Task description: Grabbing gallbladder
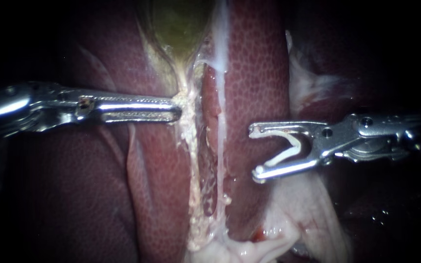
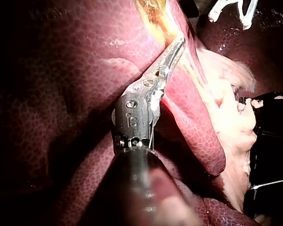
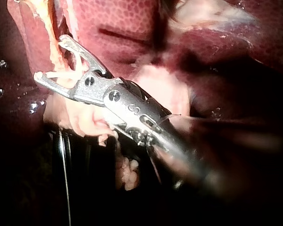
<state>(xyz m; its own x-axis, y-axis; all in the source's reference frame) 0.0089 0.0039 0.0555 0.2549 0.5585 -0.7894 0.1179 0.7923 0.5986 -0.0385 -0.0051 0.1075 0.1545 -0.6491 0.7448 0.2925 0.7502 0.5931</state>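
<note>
The liver (image 1: 259, 73) fills my view; the gallbladder (image 1: 181, 24) sits at twelve o'clock. My left instrument (image 1: 178, 110) pinches its neck in the end effector, likely for traction. At three o'clock my right instrument (image 1: 255, 153) cradles a clip (image 1: 288, 151) in its spread end effector.

The liver (image 1: 259, 73) is dark maroon, patterned with a fine net of paler cells. At twelve o'clock the gallbladder (image 1: 181, 24) is olive-green, running down into a cream, speckled strand (image 1: 191, 146). Beside it is a milky white streak (image 1: 220, 58). The left instrument (image 1: 176, 109) and right instrument (image 1: 254, 153) are shiny silver. The clip (image 1: 288, 148) in the right one is white. At five o'clock the tissue (image 1: 308, 214) is pale pink.
</note>
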